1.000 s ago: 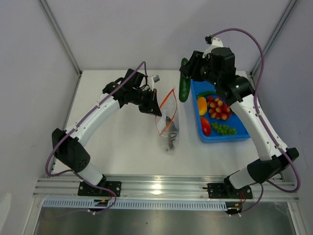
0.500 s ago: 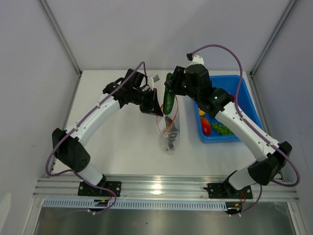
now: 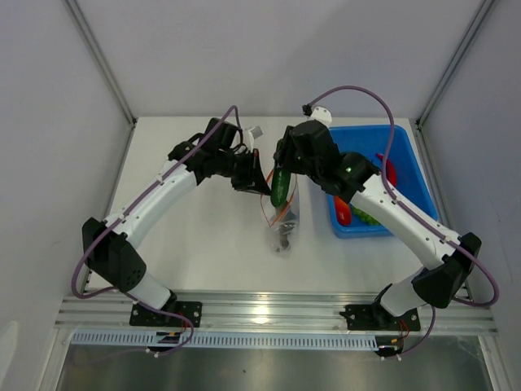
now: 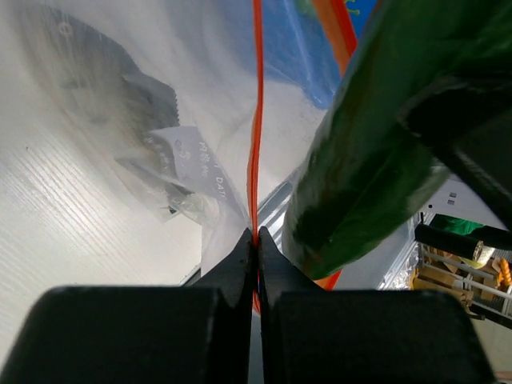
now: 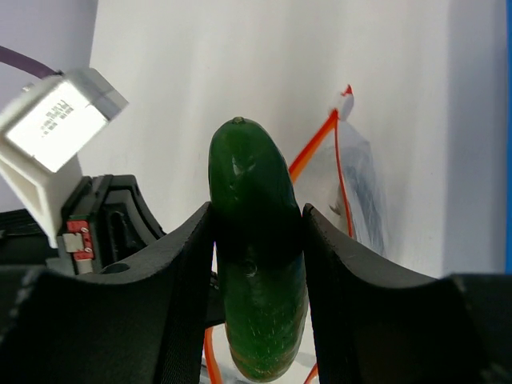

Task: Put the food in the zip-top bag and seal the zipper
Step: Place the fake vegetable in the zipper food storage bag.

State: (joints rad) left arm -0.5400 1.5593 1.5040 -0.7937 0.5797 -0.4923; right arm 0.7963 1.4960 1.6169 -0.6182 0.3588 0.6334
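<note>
The right gripper [image 3: 280, 177] is clamped on the green cucumber [image 3: 279, 188], 1 finger on each flank (the right wrist view shows both pads pressed to its skin, the blunt tip standing clear beyond them). The cucumber hangs lengthwise toward 6 o'clock in the top view, its lower end at the mouth of the zip-top bag [image 3: 284, 217], which hangs from the left gripper near the middle. The right arm rises from its base at 5 o'clock, bends at the elbow by the near corner of the blue tub [image 3: 407, 155], and reaches toward 10 o'clock across the tub to the bag.

The left gripper [image 4: 256, 240] is pressed together on the zipper [image 4: 256, 120], pinching 1 lip of the orange-red strip and holding it lifted; the other lip bows away around the cucumber [image 4: 376, 160]. The left arm arcs from its base at 7 o'clock toward 1 o'clock, wrist turned toward 3 o'clock at the bag.

A dark grey item [image 3: 282, 236] sits in the bag's lower part. A red pepper [image 3: 342, 210] lies in the tub.
</note>
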